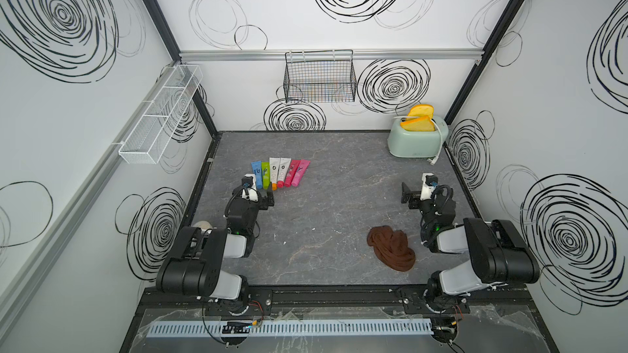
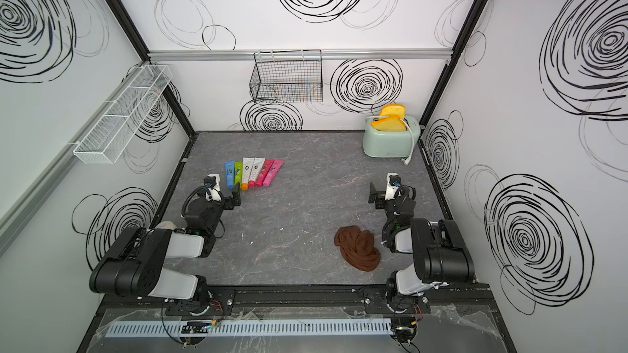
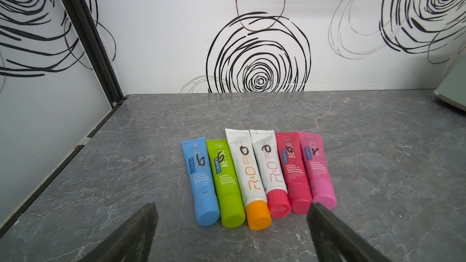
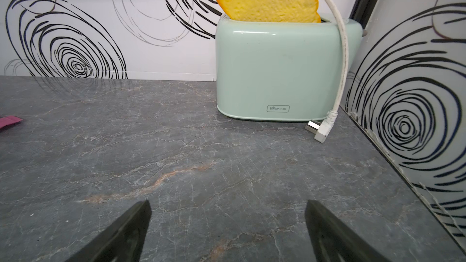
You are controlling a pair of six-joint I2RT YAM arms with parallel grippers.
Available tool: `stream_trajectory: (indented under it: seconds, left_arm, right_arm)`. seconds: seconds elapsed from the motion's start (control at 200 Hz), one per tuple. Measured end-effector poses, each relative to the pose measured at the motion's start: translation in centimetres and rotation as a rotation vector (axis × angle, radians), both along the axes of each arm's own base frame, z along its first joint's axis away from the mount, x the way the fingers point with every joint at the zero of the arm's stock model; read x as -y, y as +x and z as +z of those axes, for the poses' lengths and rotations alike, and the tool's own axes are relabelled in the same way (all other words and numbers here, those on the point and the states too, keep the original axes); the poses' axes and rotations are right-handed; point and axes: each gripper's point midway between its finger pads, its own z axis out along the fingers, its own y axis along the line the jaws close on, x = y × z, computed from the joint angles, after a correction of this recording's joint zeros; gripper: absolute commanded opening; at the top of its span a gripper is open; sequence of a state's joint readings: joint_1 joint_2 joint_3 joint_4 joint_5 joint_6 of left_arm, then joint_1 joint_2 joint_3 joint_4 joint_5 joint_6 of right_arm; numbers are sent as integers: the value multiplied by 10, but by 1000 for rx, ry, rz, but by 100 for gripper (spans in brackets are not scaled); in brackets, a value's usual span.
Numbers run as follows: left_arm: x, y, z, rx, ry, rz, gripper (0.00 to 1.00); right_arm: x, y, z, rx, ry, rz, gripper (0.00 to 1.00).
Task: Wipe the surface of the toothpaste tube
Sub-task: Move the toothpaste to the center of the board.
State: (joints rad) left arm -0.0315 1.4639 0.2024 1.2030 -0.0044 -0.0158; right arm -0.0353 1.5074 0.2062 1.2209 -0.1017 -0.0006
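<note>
1. Grey tabletop [image 1: 323, 205], bearing everything: tubes toward the far left, cloth toward the near right, the two well apart
2. Mint toaster [image 1: 416, 142] in the far right corner, straight ahead of the right pincer [image 4: 228, 210] and no part of the job
3. Brown cloth [image 1: 390, 249], crumpled, lying just beside the right arm and nearer the robot's base than that arm's pincer; judged the right arm's to fetch, by drawing back toward the base rather than reaching forward
4. Row of six toothpaste tubes [image 3: 254, 172], flat on the tabletop, side by side and touching, long axes running away from the robot in a slight fan; impossible to tell which one is meant
5. Left pincer [image 1: 270, 198], spread wide and empty, low over the tabletop, just short of the row and facing it; far the nearer to the tubes, so judged the one to take a tube
6. Right pincer, spread wide and empty too, well apart from the tubes
7. Caps [image 3: 258, 215] at the near end of the row, pointing at the left pincer, crimped ends toward the back wall; neighbours touching on both sides, so little room for a grasp across one tube's width
</note>
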Motion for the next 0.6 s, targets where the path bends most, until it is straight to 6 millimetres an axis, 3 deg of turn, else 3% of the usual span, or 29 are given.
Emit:
stream_trajectory:
  seconds: [0.165,0.285,0.39,0.505,0.55,0.6]
  left_arm:
    - [-3,-1,1,0,6,34,97]
    - [-10,-5,15,2,4,111,97]
    - [-13,-1,53,19,-40,177,97]
    - [7,-8,120,123,-117,160,97]
    - [19,-17,138,167,-160,117,98]
    - [33,-25,143,181,-200,63,97]
  right_arm:
    - [-1,2,-1,-22,-6,-17,99]
    - [2,11,17,-44,1,-53,99]
    - [4,34,46,-78,62,-85,99]
    - [2,52,73,-105,168,-95,100]
    - [-2,50,72,-127,207,-82,87]
    - [-9,46,63,-171,253,-47,80]
